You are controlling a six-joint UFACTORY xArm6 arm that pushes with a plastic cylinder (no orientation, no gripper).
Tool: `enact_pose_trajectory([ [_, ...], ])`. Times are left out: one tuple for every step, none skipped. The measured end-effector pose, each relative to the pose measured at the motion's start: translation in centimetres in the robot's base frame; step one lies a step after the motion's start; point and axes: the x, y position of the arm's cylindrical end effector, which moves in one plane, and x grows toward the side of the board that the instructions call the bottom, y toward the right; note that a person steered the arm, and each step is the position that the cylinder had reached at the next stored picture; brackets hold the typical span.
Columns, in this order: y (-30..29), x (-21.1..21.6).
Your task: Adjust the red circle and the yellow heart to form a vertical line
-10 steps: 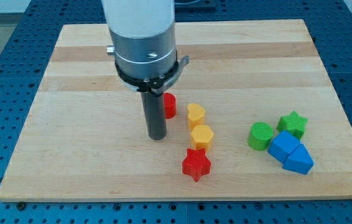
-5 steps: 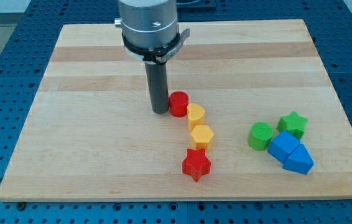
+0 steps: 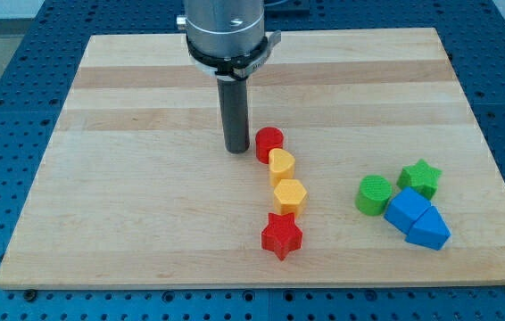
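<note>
My tip (image 3: 235, 149) is a bare rod end with no fingers to open or close. It stands just left of the red circle (image 3: 269, 143), a narrow gap showing between them. The yellow heart (image 3: 281, 165) touches the circle at the tip's lower right. Below it lie the yellow hexagon (image 3: 289, 194) and the red star (image 3: 281, 235). Green and blue blocks sit well apart at the view's right.
</note>
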Motion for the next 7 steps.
enact_pose_trajectory([
  [0.2, 0.8],
  [0.2, 0.8],
  [0.6, 0.5],
  [1.9, 0.4],
  [3.4, 0.3],
  [3.4, -0.2],
  [3.4, -0.2],
])
